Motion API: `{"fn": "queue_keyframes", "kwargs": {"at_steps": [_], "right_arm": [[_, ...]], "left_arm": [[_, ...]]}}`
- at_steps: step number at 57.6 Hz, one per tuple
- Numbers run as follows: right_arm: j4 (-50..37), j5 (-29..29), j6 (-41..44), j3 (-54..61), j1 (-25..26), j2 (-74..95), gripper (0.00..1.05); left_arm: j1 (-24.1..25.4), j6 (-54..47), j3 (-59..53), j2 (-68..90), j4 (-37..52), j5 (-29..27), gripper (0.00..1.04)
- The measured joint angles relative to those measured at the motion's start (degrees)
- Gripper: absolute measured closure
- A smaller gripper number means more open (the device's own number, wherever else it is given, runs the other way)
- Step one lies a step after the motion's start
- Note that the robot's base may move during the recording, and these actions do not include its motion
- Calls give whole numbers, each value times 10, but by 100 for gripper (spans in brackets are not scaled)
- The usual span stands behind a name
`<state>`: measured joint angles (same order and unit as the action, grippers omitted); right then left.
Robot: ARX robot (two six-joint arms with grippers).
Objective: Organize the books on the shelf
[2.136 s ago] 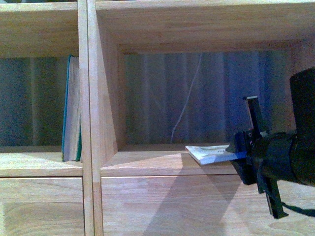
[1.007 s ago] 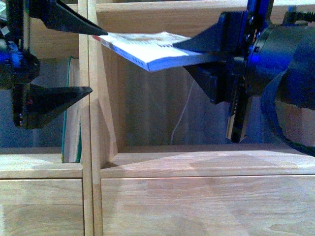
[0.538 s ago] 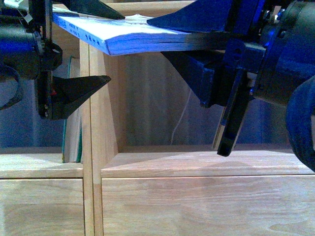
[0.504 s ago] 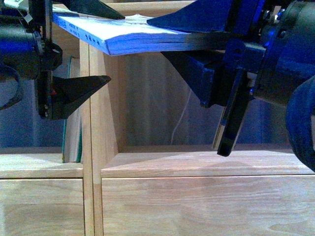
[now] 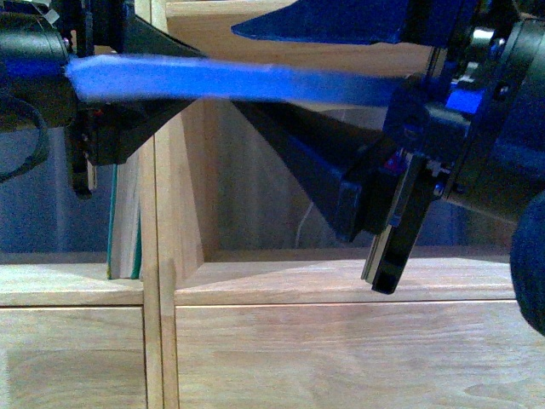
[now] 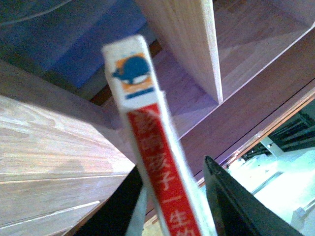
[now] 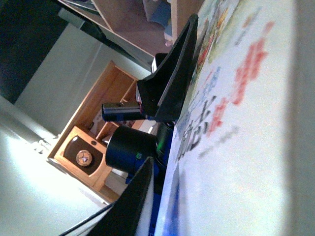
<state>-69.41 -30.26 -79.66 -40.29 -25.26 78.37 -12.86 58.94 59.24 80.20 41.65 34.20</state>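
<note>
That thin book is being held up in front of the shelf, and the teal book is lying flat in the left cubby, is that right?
Not quite. The teal book is not lying flat: it stands upright in the left cubby, as the front view shows. The thin book is indeed held up in front of the shelf.

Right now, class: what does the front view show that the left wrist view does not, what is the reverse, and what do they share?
Only the front view: the teal book upright in the left cubby, the right gripper and a drawer front. Only the left wrist view: the paperback spine's red lettering and whale emblem. Both: the paperback, the left gripper around it, and the light-wood shelf.
</note>
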Motion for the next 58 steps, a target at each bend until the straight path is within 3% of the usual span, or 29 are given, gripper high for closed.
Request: {"fn": "queue_keyframes", "kwargs": {"at_steps": [6,14,23,32,42,51,58], "right_arm": [[0,0,4,7,5,0,53],[-2,-1,7,13,21,0,34],[19,-27,28,32,59,-11,6],[63,-80,62,64,127,-63,7],[137,-135,112,112,204,-142,7],[179,-210,145,176,274,-252,7],[192,-256,138,219,323,-341,7]], "left_arm": [[12,13,-4,-9,1,0,89],[47,25,-16,-26,9,-1,89],[141,21,-40,-81,1,-3,89],[266,-49,-43,-137,-28,-14,89],[364,-170,-21,-111,-56,-67,89],[377,-334,12,-37,12,-165,89],[362,-443,49,27,82,-198,89]]}}
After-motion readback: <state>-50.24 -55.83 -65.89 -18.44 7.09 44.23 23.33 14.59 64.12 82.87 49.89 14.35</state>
